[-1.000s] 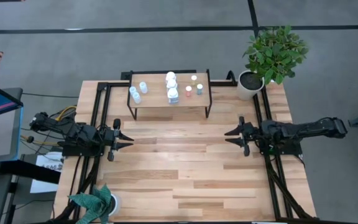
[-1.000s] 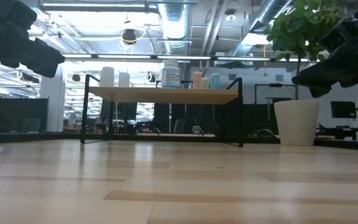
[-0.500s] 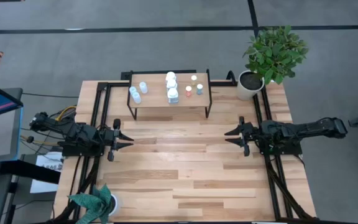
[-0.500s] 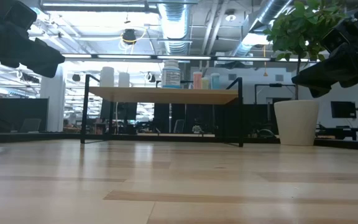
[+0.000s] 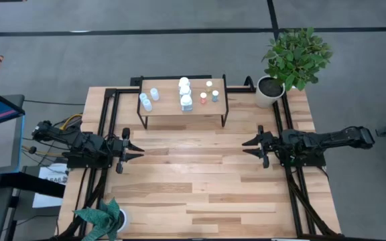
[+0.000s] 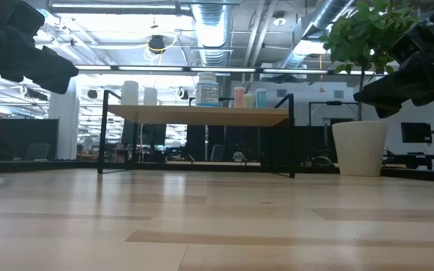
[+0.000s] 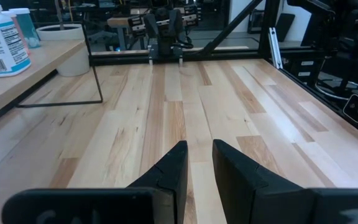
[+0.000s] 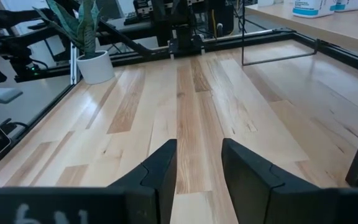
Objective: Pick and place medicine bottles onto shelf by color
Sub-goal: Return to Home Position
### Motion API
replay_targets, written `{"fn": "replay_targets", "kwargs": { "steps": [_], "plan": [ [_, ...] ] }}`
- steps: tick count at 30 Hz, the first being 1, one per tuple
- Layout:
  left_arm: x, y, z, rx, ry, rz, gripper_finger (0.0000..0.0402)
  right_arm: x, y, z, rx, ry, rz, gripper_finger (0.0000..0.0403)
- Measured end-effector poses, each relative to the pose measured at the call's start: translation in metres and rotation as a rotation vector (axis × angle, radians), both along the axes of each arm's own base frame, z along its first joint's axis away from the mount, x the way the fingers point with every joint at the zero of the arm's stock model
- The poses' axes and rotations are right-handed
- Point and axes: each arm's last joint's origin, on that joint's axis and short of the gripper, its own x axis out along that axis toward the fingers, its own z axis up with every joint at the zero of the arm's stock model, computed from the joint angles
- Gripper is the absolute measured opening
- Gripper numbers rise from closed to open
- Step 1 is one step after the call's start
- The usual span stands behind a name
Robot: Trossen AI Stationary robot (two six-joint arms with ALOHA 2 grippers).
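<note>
The shelf (image 5: pixel 183 102) stands at the table's far edge on thin black legs. Several medicine bottles stand on its board. Small white ones (image 5: pixel 146 100) are at its left, larger white ones (image 5: pixel 185 94) in the middle, and a reddish one (image 5: pixel 203 98) and a greenish one (image 5: pixel 214 96) at its right. The low view shows the same row (image 6: pixel 208 89) on the board. My left gripper (image 5: pixel 138 151) hovers near the table's left edge, open, with nothing between its fingers (image 7: pixel 199 144). My right gripper (image 5: pixel 246 147) hovers near the right edge, also open with nothing in it (image 8: pixel 199 143).
A leafy plant in a white pot (image 5: pixel 271 90) stands at the far right corner, and a spiky plant in a pot (image 5: pixel 106 217) at the near left corner. Black frame rails (image 5: pixel 288 134) run along the table's sides. Bare wooden tabletop (image 5: pixel 193 174) lies between the grippers.
</note>
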Motion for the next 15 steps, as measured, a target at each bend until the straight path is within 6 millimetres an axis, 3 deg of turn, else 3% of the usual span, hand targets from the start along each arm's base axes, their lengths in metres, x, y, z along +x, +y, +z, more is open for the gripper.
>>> {"fn": "replay_targets", "kwargs": {
  "steps": [15],
  "plan": [
    [0.0000,0.0000,-0.0001,0.000,0.000,0.000,0.0064,0.0000,0.0000,-0.0003,0.000,0.001,0.001,0.0153]
  ]
}}
